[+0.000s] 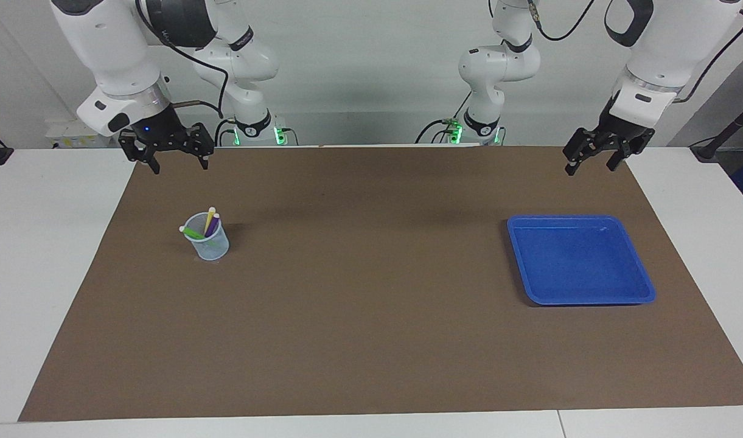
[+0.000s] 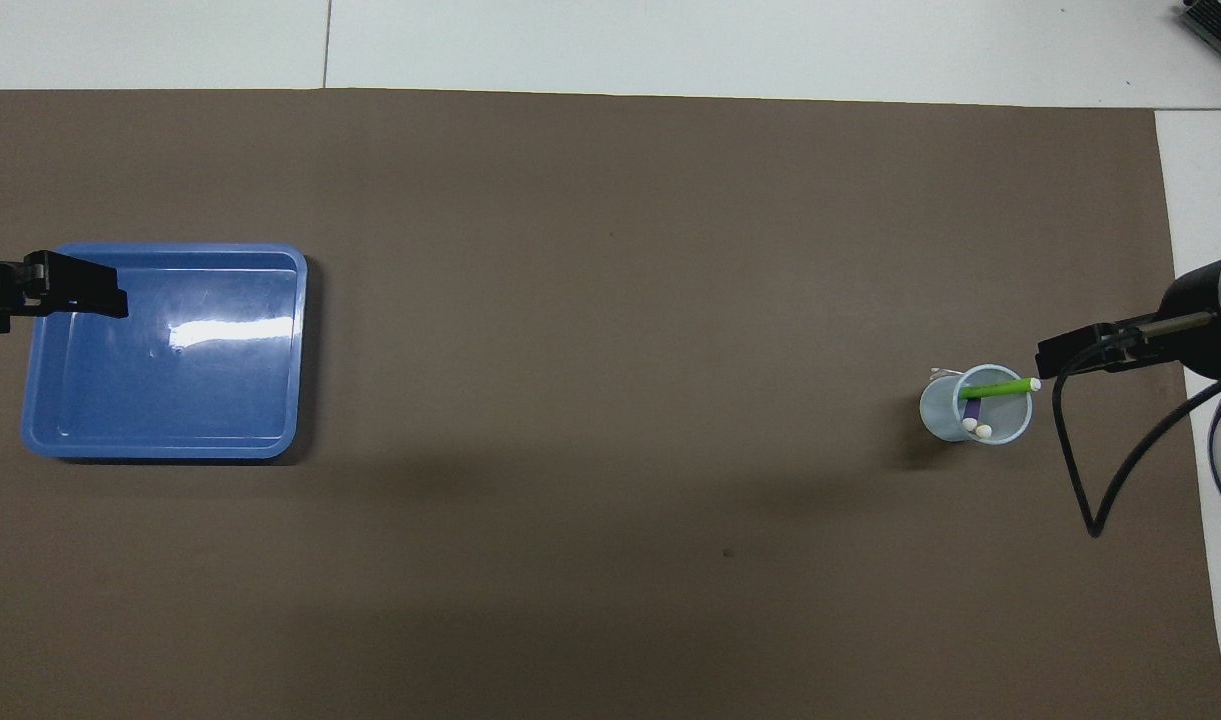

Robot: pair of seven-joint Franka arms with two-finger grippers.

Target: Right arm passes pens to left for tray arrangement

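Pens point(image 1: 205, 226), one green, one yellow and one purple, stand together in a small translucent cup point(image 1: 209, 244) on the brown mat point(image 1: 371, 304) that covers the surface, toward the right arm's end. Their pale tips stick out above the cup's rim; the green pen leans across the rim while the other two stand steeper. The blue tray point(image 1: 581, 295) lies flat on the mat toward the left arm's end, well apart from the cup, and nothing lies in it. The right hand point(image 1: 176, 161) hangs in the air high over the mat near the cup, its fingers spread open and holding nothing. The left hand point(image 1: 593, 161) hangs likewise high over the tray, fingers apart and holding nothing. Neither hand touches cup, pens or tray.
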